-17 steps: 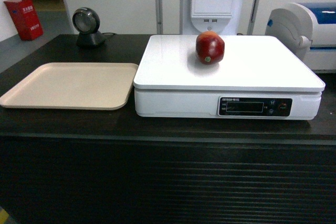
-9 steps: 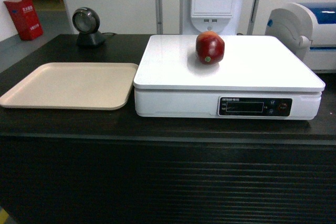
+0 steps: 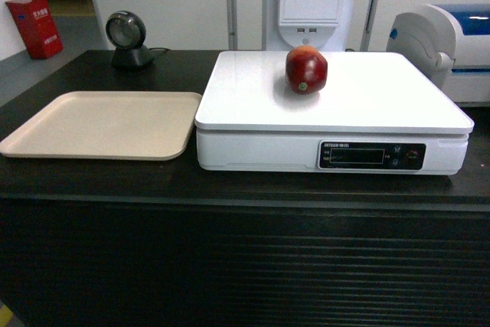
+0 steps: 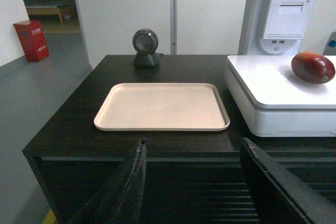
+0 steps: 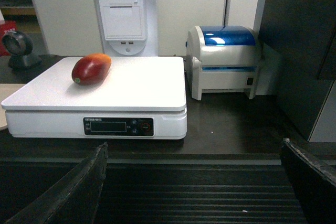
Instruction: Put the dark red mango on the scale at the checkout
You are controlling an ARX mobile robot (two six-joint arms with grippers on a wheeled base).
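The dark red mango (image 3: 306, 70) lies on the white platform of the scale (image 3: 253, 105), toward its back middle, on the dark checkout counter (image 3: 230, 181). The left wrist view has the mango (image 4: 313, 67) at far right on the scale (image 4: 268, 85); the right wrist view has the mango (image 5: 91, 68) at the scale's (image 5: 136, 85) left rear. My left gripper (image 4: 193, 148) is open and empty, pulled back in front of the counter's ribbed front. My right gripper (image 5: 194, 153) is also open and empty, back from the counter edge. Neither gripper appears in the head view.
A beige tray (image 3: 99, 124) lies left of the scale. A round black scanner (image 3: 128, 39) stands at the back left. A white and blue printer (image 5: 224, 61) sits right of the scale, with a white receipt terminal (image 3: 310, 1) behind it. A red box (image 3: 34, 27) sits on the floor, far left.
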